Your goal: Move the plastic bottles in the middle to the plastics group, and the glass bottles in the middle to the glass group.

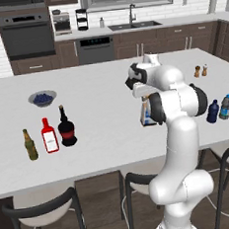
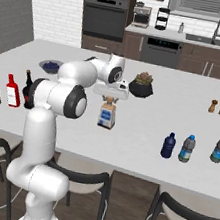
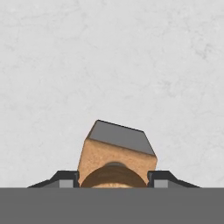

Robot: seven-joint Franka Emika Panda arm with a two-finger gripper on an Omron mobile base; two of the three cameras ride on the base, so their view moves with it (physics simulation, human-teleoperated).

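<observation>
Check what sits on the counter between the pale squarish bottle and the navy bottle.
Nothing: in the right base view the white counter is bare between the pale squarish bottle and the navy bottle.

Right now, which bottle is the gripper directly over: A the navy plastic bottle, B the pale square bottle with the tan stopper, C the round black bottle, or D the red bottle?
B: the gripper sits right above the pale square bottle, and the hand view shows its tan stopper between the fingertips.
</observation>
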